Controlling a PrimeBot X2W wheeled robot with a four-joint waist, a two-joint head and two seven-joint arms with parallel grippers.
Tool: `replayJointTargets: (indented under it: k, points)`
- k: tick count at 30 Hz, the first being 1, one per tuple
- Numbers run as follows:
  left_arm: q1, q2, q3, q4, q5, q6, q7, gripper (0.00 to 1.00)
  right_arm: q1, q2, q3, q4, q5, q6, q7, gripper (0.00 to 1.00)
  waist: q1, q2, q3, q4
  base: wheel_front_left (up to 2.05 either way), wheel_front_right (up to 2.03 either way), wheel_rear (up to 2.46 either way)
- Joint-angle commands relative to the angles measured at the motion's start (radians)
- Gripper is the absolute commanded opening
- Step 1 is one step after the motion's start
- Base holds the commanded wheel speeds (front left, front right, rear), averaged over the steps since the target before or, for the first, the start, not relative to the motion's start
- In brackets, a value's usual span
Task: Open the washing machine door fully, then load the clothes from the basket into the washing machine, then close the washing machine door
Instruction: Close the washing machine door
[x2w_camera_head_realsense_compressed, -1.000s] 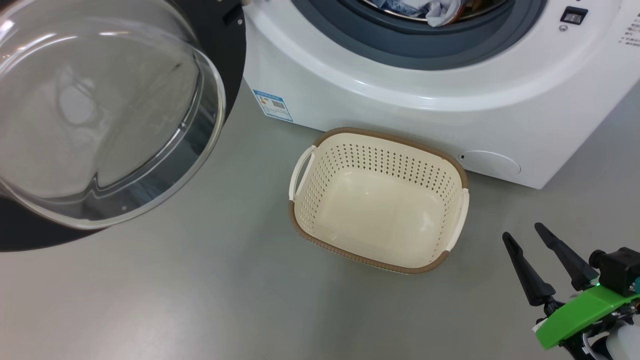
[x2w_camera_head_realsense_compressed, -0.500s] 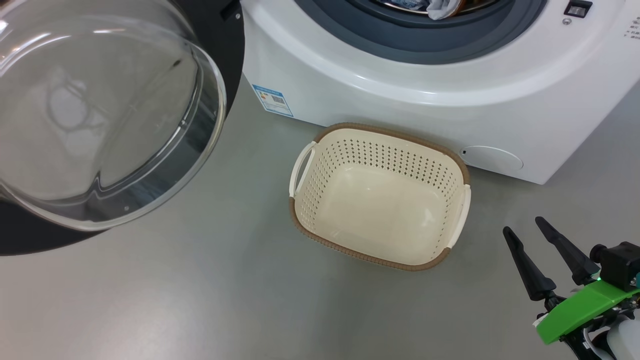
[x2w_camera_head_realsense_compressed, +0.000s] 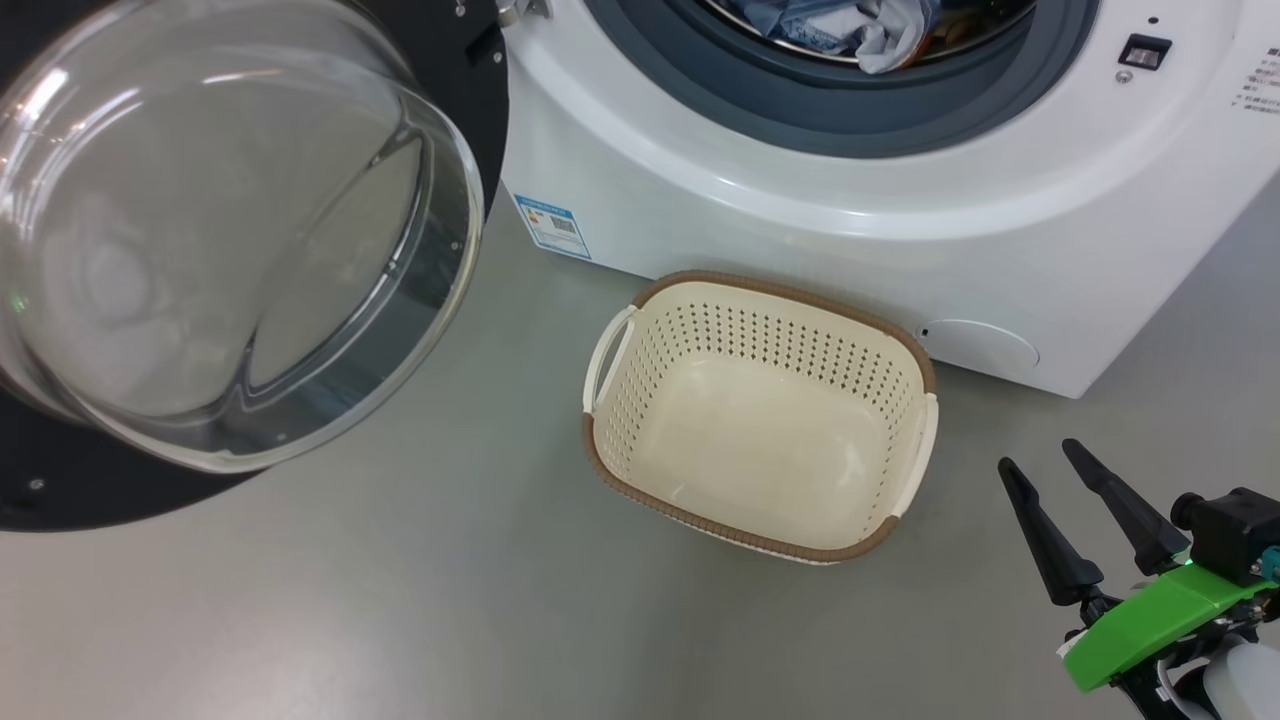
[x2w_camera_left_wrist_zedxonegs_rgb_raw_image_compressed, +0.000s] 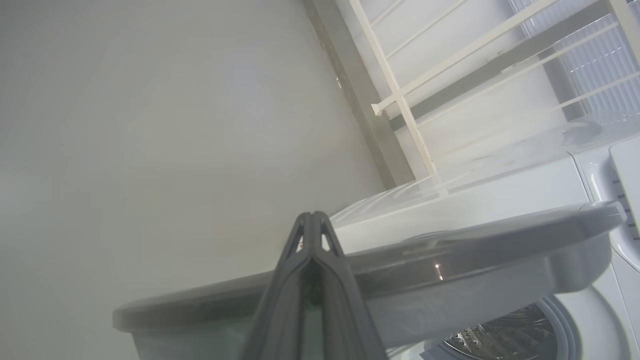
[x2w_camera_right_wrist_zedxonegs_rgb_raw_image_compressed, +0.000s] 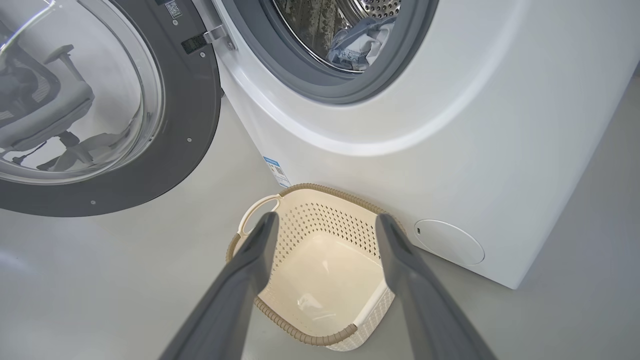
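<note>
Washing machine (x2w_camera_head_realsense_compressed: 800, 230): white, at the far side, mouth open, drum loaded. Shifted a little in the head view against a second ago, together with everything else, so camera motion and not motion of things.

Washing machine door (x2w_camera_head_realsense_compressed: 220, 260): open at the left, hinged on the left side of the machine, glass bowl toward the near side. Stands now closer to the blue label (x2w_camera_head_realsense_compressed: 552, 225) than half a second ago, with the bowl turned more toward the machine, beyond the camera shift. Looks therefore like the beginning of the closing swing.

Basket (x2w_camera_head_realsense_compressed: 760, 335): on the floor (x2w_camera_head_realsense_compressed: 400, 600) just in front of the machine, right of the door, empty, in the same place as before.

Clothes (x2w_camera_head_realsense_compressed: 850, 25): light blue with some cream cloth, lying inside the drum at its near edge. Means, most likely, loading finished and only closing left. Cream piece close to the grey gasket, worth watching at closing.

Left gripper (x2w_camera_left_wrist_zedxonegs_rgb_raw_image_compressed: 312, 216): fingers pressed together, holding nothing, tips right at the grey outer edge of the door in the left wrist view. Real contact not possible to confirm. Probably pushes the door from behind.

Right gripper (x2w_camera_head_realsense_compressed: 1037, 455): at the near right, well apart from the basket, jaws spread wide, empty, unchanged. Needs only to keep out of the path of the door.
</note>
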Motion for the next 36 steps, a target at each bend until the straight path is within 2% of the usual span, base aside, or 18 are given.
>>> replayJointTargets:
  k: [1, 36]
  points:
    - [0.017, 0.029, -0.001, -0.059, -0.023, -0.005, 0.047, 0.00, -0.005, -0.004, 0.020, -0.017, 0.003, 0.002, -0.008, 1.00, 0.0000, -0.0001, -0.014, 0.002, 0.00, 0.00, 0.00]
    - [0.177, 0.049, -0.073, -0.392, -0.082, -0.005, 0.268, 0.00, 0.064, 0.064, -0.003, -0.007, 0.003, 0.002, -0.008, 1.00, 0.0000, -0.0001, -0.153, 0.022, 0.00, 0.00, 0.00]
